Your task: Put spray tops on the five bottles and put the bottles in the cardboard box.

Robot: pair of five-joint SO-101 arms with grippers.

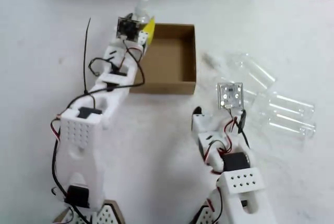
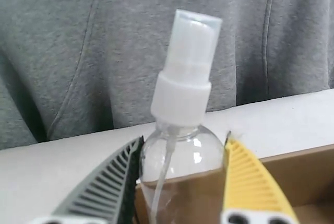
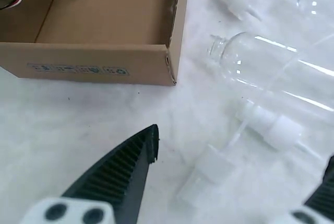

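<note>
White bench (image 1: 156, 151) carries the cardboard box (image 1: 172, 62). Left gripper (image 2: 182, 148) has its jaws clamped on a capped bottle (image 2: 180, 169), upright at the box's far corner. Released high, it would likely topple or catch the wall. Whether its base rests on the box floor is unclear; no other bottle shows inside. Right gripper (image 3: 242, 151), jaws apart, hovers over loose spray tops (image 3: 274, 127) beside uncapped bottles (image 3: 271, 72), which could roll if nudged.
</note>
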